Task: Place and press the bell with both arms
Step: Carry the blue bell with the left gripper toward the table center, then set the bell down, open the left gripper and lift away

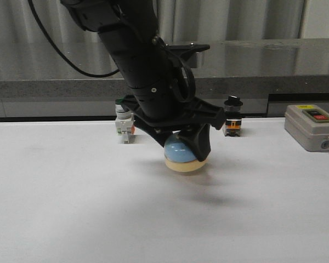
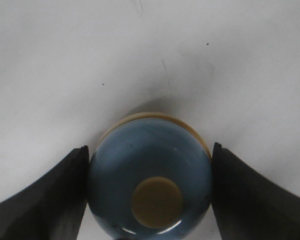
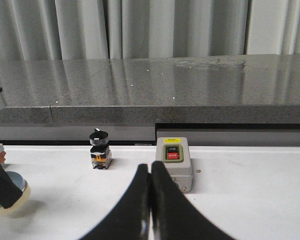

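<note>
The light-blue dome bell [image 1: 182, 152] with a cream base sits between the fingers of my left gripper [image 1: 181, 145], which is shut on its sides near the middle of the white table [image 1: 71, 208]. The bell looks slightly tilted and right at the table surface; I cannot tell whether it touches. In the left wrist view the bell [image 2: 150, 172] fills the gap of the left gripper [image 2: 150, 149], cream button up, both fingers [image 2: 65, 195] against the dome. The right gripper [image 3: 150, 167] is shut and empty, well above the table in front of the grey box. The bell's base [image 3: 17, 194] shows at that view's edge.
A white switch with a green cap [image 1: 123, 123] stands behind the bell on the left. A black-knobbed selector switch [image 1: 232, 123] stands behind it on the right. A grey box with a red button [image 1: 312, 127] sits at the far right. A grey stone ledge [image 1: 263, 82] runs along the back.
</note>
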`<state>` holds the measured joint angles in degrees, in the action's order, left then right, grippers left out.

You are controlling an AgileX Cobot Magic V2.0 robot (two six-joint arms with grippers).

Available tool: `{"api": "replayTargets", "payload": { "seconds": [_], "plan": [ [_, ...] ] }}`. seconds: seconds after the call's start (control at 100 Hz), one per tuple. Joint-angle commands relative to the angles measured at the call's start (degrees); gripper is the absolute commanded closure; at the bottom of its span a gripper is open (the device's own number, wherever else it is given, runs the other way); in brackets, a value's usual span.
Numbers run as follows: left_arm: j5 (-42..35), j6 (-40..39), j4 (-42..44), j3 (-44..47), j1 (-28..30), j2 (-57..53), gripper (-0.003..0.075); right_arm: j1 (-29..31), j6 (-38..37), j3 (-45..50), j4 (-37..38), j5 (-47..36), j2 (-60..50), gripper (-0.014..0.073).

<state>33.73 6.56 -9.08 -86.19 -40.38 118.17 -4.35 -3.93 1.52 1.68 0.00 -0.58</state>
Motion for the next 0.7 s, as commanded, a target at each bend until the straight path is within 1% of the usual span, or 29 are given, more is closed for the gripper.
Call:
{"api": "replayTargets", "payload": {
  "seconds": [0.0,0.2,0.25,0.32,0.37,0.48,0.54,0.61,0.69],
  "plan": [
    [-0.9,-0.1,-1.4,-1.9,-0.4,-2.5,0.0540,0.3,0.1,-0.8,0.1,-4.4,-1.1,0.0654],
    [-0.2,-0.1,-1.4,-1.9,-0.4,-0.5,0.0538,0.3,0.1,-0.8,0.1,-4.4,-1.1,0.0654],
    [0.2,-0.1,-1.5,-1.9,-0.4,-0.4,0.0521,0.3,0.1,-0.8,0.1,-4.4,-1.1,0.0654],
    [0.5,-0.1,-1.5,-1.9,-0.4,-0.4,0.0454,0.3,0.1,-0.8,0.1,-4.4,-1.1,0.0654],
    [0.5,-0.1,-1.5,-1.9,-0.4,-0.4,0.0381,0.3,0.1,-0.8,0.1,-4.4,-1.1,0.0654],
    [0.7,-0.1,-1.5,-1.9,-0.4,-0.4,0.0177,0.3,0.1,-0.8,0.1,-4.4,-1.1,0.0654],
    [0.7,-0.1,-1.5,-1.9,-0.4,-0.4,0.0110,0.3,0.1,-0.8,0.1,-4.4,-1.1,0.0654],
    [0.7,-0.1,-1.5,-1.9,-0.4,-0.5,0.0073,0.3,0.1,-0.8,0.1,-4.4,-1.1,0.0654],
    [0.6,-0.1,-1.5,-1.9,-0.4,-0.9,0.0072,0.3,0.1,-0.8,0.1,-4.4,-1.1,0.0654]
  ]
}}
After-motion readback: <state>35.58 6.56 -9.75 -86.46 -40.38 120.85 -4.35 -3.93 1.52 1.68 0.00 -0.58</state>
